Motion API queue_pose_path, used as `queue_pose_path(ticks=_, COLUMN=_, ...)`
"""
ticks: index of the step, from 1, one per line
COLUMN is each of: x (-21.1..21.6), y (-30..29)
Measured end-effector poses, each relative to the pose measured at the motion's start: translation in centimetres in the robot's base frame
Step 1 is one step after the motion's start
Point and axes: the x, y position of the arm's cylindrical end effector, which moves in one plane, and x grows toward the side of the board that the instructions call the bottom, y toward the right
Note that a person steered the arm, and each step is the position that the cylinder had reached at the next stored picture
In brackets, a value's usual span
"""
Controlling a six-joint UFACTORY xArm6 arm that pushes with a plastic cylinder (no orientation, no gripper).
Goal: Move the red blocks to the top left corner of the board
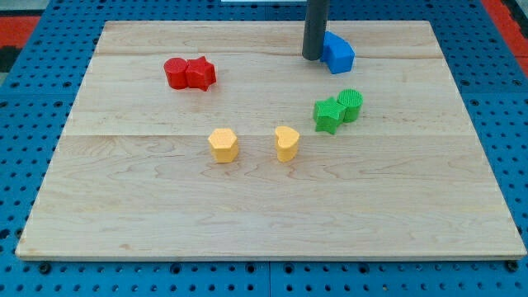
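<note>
Two red blocks touch each other in the board's upper left part: a round red block (175,73) on the left and a red star-shaped block (200,73) on the right. My dark rod comes down at the view's top, and my tip (312,57) rests on the board just left of a blue block (337,53), touching or nearly touching it. The tip is far to the right of the red blocks.
A green star-shaped block (328,114) and a round green block (350,105) sit together right of centre. A yellow hexagonal block (223,144) and a yellow heart-shaped block (286,142) lie near the middle. The wooden board (264,223) lies on a blue pegboard.
</note>
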Motion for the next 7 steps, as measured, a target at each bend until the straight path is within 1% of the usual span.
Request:
queue_pose_path(ticks=2, x=0.0, y=-1.1)
queue_pose_path(ticks=3, x=1.7, y=-6.8)
queue_pose_path(ticks=4, x=5.7, y=-11.8)
queue_pose_path(ticks=5, x=6.1, y=-13.3)
queue_pose_path(ticks=6, x=4.4, y=-20.3)
queue_pose_path(ticks=7, x=1.3, y=-27.0)
